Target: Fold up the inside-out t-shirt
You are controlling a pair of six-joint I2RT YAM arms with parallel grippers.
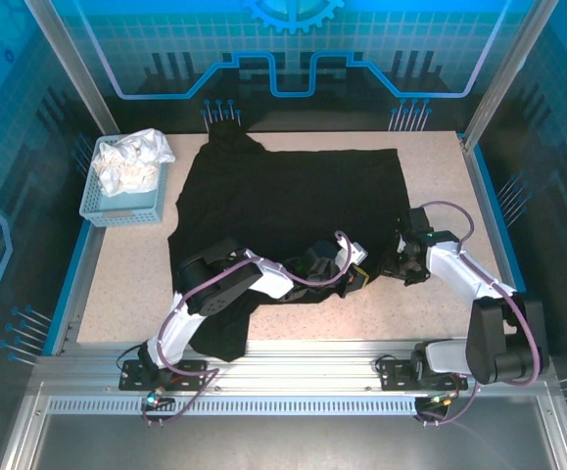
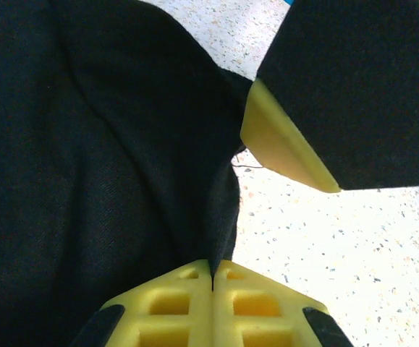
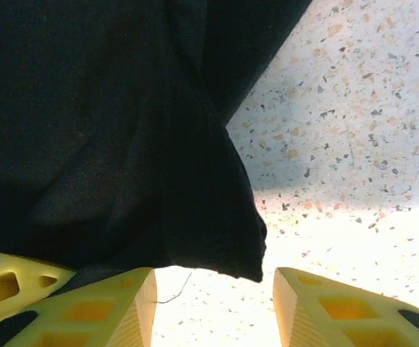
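The inside-out t-shirt (image 1: 283, 201) lies spread black across the middle of the table, one sleeve pointing to the back left. Its front right corner is bunched between the two arms. My left gripper (image 1: 358, 277) is shut on a pinch of that black fabric (image 2: 158, 181), the cloth running into the seam between its yellow fingers (image 2: 187, 300). My right gripper (image 1: 395, 266) stands open just to the right, and the shirt's corner (image 3: 223, 231) hangs free beyond its fingers (image 3: 115, 311) without touching them. One yellow finger of the right gripper (image 2: 285, 148) shows in the left wrist view.
A blue basket (image 1: 97, 201) with a white cloth garment (image 1: 131, 162) stands at the back left. Part of the shirt hangs over the front edge by the left arm's base (image 1: 219, 338). Bare speckled table (image 1: 440, 308) lies to the right and front. Glass walls enclose the table.
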